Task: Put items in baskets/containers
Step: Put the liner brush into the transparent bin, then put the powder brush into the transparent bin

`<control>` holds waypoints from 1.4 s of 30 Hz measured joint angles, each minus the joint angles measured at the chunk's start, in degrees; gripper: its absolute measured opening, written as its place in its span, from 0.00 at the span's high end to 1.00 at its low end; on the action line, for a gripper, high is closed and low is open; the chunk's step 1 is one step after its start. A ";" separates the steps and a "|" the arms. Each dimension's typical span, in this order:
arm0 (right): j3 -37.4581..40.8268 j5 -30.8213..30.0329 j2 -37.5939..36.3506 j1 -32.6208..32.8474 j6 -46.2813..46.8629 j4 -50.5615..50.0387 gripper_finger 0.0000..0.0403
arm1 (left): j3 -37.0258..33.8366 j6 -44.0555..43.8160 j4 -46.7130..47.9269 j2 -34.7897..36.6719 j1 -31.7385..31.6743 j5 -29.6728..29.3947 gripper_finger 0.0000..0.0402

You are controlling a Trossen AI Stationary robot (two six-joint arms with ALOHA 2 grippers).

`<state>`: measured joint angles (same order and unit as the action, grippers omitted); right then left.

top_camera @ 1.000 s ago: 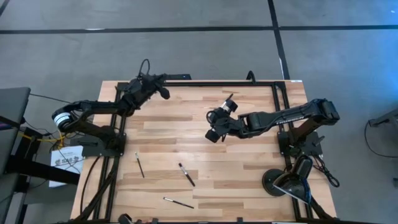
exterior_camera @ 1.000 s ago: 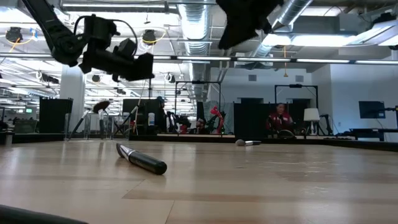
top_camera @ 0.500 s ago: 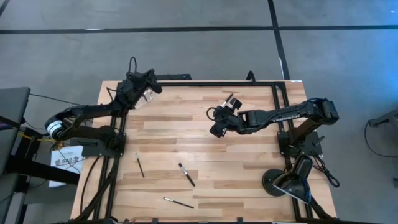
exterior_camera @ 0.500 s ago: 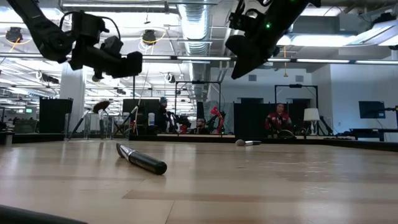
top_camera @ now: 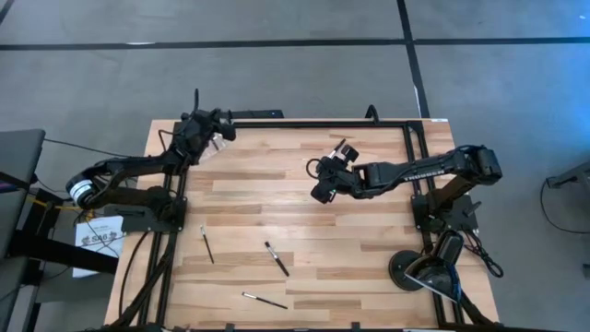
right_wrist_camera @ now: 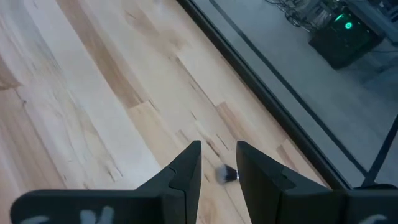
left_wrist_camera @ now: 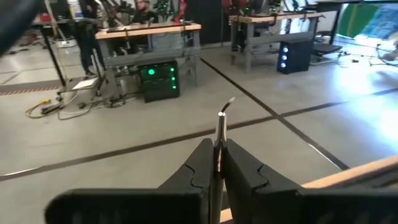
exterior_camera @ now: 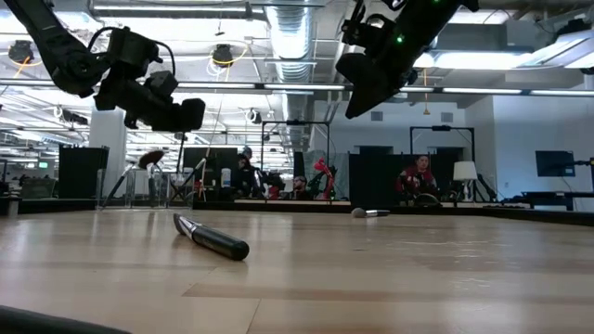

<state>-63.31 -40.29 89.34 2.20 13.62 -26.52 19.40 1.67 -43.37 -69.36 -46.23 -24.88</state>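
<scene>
My left gripper (top_camera: pixel 226 132) hangs over the table's far left corner, shut on a slim makeup brush (left_wrist_camera: pixel 220 127) that pokes out past its fingertips. A pale see-through shape (top_camera: pixel 218 145) just under it may be the clear cup; I cannot tell. My right gripper (top_camera: pixel 322 187) hovers over the table's middle, open and holding nothing. Far below its fingers (right_wrist_camera: pixel 186 163) a brush tip (right_wrist_camera: pixel 226 175) lies flat on the wood. Three more brushes (top_camera: pixel 207 245) (top_camera: pixel 277 259) (top_camera: pixel 265 300) lie flat near the front, and another (top_camera: pixel 340 148) near the far edge. My left gripper pinches the brush between its two fingers (left_wrist_camera: pixel 200 163). The brush runs along them, and its silvery end (left_wrist_camera: pixel 222 117) sticks out beyond the tips. The fingers point about level, out past the table's far edge. The brush is clear of the table; the gripped part is hidden between the fingers.
A round black lamp base (top_camera: pixel 411 271) stands at the front right corner. A black rail (top_camera: pixel 313 120) runs along the far edge. In the low view the nearest brush (exterior_camera: pixel 212 237) lies on the boards, and people sit at benches beyond the table.
My left gripper has swung toward the table's far left corner with the brush and turned to point more toward the far side. My right gripper came down a little over the table's middle, then kept still.
</scene>
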 joint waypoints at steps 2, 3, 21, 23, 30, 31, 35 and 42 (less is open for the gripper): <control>0.00 0.00 0.00 0.01 0.03 0.02 0.77 | -0.38 -0.02 -0.17 0.01 -0.62 -0.04 0.94; 0.00 0.00 0.00 0.02 0.05 0.17 0.77 | -0.56 -0.15 -0.08 0.00 -0.82 -0.01 0.93; 0.00 2.82 0.00 0.02 0.03 2.68 0.77 | -0.86 -1.96 2.82 0.00 -0.69 1.61 0.92; 0.00 2.84 0.00 0.02 0.03 2.84 0.77 | -0.86 -2.20 3.57 0.00 -0.69 2.45 0.93; 0.00 2.89 0.00 0.02 0.03 2.91 0.77 | -0.88 -2.41 4.85 0.00 -0.69 2.62 0.91; 0.00 2.89 0.00 0.02 0.03 2.91 0.77 | -0.88 -2.39 5.01 0.00 -0.69 2.62 0.90; 0.00 2.91 0.00 0.02 0.03 2.89 0.77 | -0.88 -2.41 5.10 0.00 -0.69 2.64 0.88; 0.00 3.04 0.00 0.02 0.03 2.90 0.77 | -0.88 -2.40 5.70 0.00 -0.69 2.64 0.87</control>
<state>-63.31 -37.26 89.34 2.22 13.65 -23.63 18.52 -0.73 -37.67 -69.36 -46.92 -22.24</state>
